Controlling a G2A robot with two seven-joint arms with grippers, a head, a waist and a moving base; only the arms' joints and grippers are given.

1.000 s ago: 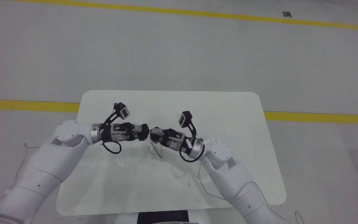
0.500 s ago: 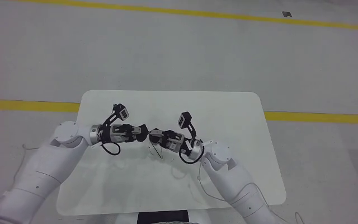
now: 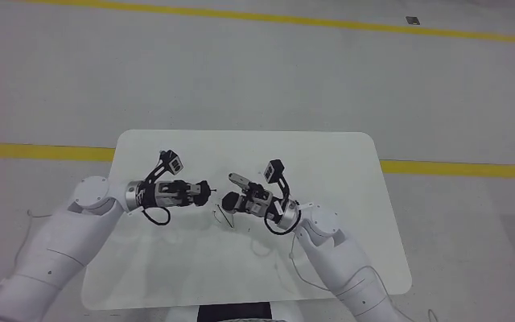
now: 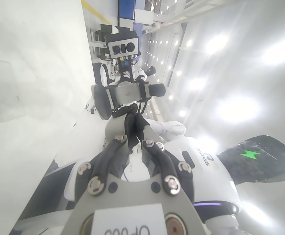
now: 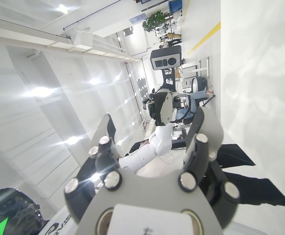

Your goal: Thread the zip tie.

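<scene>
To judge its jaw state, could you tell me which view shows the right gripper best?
The right wrist view: the right gripper is close, fingers wide apart. The left wrist view shows it farther off; the top view, small.

White rounded-corner tabletop (image 3: 338, 149) in centre of scene, on pale grey floor (image 3: 241, 72). Yellow floor stripe (image 3: 48, 151) runs left to right, passing under table, out again at right. Second, thinner yellow line (image 3: 322, 19) far off, also left to right. Small dark square (image 3: 413, 20) on floor at far right, just beside that line; possibly floor marker or plate. In room behind: green leafy plant (image 5: 155, 21), white gridded shelving wall (image 5: 44, 100), blue panel (image 4: 125, 9), bright ceiling lights (image 4: 236, 109).
</scene>
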